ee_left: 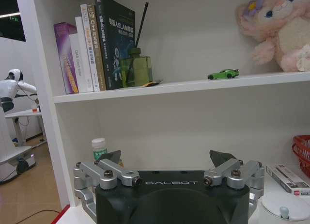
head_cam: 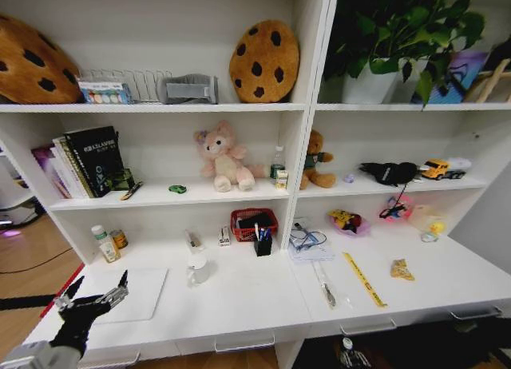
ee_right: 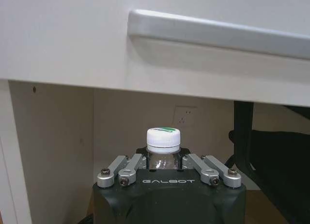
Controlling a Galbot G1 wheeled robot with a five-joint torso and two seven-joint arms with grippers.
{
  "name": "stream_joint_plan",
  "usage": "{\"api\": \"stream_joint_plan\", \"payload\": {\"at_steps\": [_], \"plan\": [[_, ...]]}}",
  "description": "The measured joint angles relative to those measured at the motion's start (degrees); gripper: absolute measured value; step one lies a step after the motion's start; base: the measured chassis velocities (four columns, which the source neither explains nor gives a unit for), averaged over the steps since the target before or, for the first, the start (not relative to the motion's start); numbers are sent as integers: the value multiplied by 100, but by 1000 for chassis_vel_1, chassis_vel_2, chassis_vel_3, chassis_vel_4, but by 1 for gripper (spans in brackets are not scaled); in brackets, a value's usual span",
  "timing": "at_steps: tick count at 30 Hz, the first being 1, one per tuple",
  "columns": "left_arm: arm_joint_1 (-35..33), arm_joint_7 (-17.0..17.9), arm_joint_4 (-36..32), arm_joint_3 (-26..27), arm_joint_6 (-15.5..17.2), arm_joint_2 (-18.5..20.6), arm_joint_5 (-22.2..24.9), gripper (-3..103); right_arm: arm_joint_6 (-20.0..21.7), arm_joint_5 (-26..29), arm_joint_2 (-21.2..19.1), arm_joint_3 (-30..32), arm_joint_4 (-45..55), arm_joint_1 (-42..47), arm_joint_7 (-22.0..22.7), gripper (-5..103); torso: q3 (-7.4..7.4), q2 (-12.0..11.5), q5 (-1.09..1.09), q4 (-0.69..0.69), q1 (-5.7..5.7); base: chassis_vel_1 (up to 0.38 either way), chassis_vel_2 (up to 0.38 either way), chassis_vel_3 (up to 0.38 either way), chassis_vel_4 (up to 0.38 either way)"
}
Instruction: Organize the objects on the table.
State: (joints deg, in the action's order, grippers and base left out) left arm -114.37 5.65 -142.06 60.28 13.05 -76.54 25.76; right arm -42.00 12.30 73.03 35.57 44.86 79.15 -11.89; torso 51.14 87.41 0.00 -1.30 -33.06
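**Q:** Where are your grippers, and what are they doing?

**A:** My left gripper [head_cam: 94, 299] hovers over the white table [head_cam: 239, 301] at about eight o'clock in my head view, beside a flat white pad [head_cam: 136, 293]. Its fingers are spread and hold nothing. My right gripper [ee_right: 169, 167] hangs below the table's front edge, under a drawer with a slim silver handle [ee_right: 218, 31]. It is clenched around a clear bottle with a white cap [ee_right: 163, 136], held upright, I judge so it can be let go below the table.

**Q:** Where are the objects to organize?

**A:** They are scattered. On the table, a black pen cup [head_cam: 263, 244] with blue pens stands near the centre, touching a red basket [head_cam: 254, 223] at its eleven o'clock. A small white-capped bottle [head_cam: 104, 243] sits far back at nine o'clock. A yellow strip [head_cam: 363, 278] lies at four o'clock. A tiny green toy car [ee_left: 223, 74] rests on the shelf above, just at nine o'clock of the pink plush toy [head_cam: 226, 156].

**Q:** How far along is the tidying?

**A:** Early, I judge: much clutter is loose.
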Motion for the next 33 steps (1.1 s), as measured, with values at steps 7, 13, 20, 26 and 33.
{"api": "stream_joint_plan", "payload": {"at_steps": [7,13,20,26,33], "plan": [[0,0,0,0,0,0,0,100,-381,-60,137,-121,-572,-507,-7,27,-1,0,1,1,0,0,0,0,0],[0,0,-1,0,0,0,0,100,-382,-178,232,-131,-716,-776,25,31,-1,0,0,1,0,0,0,0,0],[0,0,0,0,0,0,0,100,-314,-215,206,-127,-719,-759,112,58,-1,1,-1,1,0,0,0,0,0],[0,0,-1,0,0,0,0,100,-323,-214,193,-98,-553,-515,112,74,-1,1,0,1,0,0,0,0,0],[0,0,-1,0,0,0,0,100,-325,13,113,35,696,964,-92,98,-2,1,1,1,1,0,0,0,0]]}}
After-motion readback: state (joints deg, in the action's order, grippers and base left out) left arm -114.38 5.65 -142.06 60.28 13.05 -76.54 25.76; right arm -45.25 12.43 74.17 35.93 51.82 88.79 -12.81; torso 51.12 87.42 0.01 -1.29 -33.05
